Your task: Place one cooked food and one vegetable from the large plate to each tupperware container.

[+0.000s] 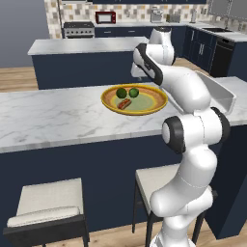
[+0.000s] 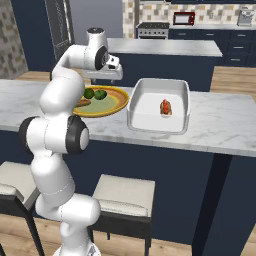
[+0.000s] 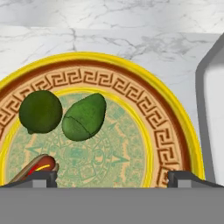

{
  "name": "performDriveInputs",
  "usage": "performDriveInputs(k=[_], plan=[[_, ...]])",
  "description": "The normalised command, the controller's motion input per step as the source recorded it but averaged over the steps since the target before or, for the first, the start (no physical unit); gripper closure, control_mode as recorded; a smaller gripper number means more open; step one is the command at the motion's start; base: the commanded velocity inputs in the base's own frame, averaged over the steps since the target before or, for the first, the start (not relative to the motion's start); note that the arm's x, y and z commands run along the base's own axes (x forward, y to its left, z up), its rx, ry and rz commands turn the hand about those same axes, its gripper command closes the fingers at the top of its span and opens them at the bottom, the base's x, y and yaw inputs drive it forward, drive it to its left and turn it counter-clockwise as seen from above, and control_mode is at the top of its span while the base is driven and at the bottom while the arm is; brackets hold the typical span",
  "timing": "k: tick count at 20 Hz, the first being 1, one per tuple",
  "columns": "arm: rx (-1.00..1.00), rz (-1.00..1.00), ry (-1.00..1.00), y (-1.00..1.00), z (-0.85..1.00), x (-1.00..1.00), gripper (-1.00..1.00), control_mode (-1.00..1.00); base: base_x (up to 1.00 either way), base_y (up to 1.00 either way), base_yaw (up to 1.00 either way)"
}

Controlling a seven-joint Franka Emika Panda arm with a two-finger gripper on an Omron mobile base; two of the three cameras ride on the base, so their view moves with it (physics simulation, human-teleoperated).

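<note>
My fingers (image 3: 43,176) stood spread wide, grasping nothing, over the plate (image 3: 168,127), which held two green vegetables (image 3: 84,116) and a hot dog (image 3: 38,166), with the tray (image 2: 159,104) just beside it holding one cooked piece (image 2: 165,107).

hand view close above large plate (image 3: 175,127)

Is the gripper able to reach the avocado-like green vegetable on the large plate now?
Probably yes. The gripper is open above the large plate, and the pointed green vegetable lies uncovered, close beside the round green one, so a finger may brush that.
</note>
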Motion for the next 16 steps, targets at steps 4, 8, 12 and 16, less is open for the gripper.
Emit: performDriveInputs(k=[4, 8, 12, 16], plan=[[-0.04, 0.07, 0.06, 0.1, -0.13, 0.22, -1.0, -1.0, 0.0, 0.0, 0.0], [-0.01, 0.17, 0.08, 0.26, -0.13, 0.13, -1.0, -1.0, 0.0, 0.0, 0.0], [0.0, 0.19, 0.09, 0.21, -0.11, 0.01, -1.0, -1.0, 0.0, 0.0, 0.0], [-0.01, 0.13, 0.1, 0.02, -0.22, 0.09, -1.0, -1.0, 0.0, 0.0, 0.0]])
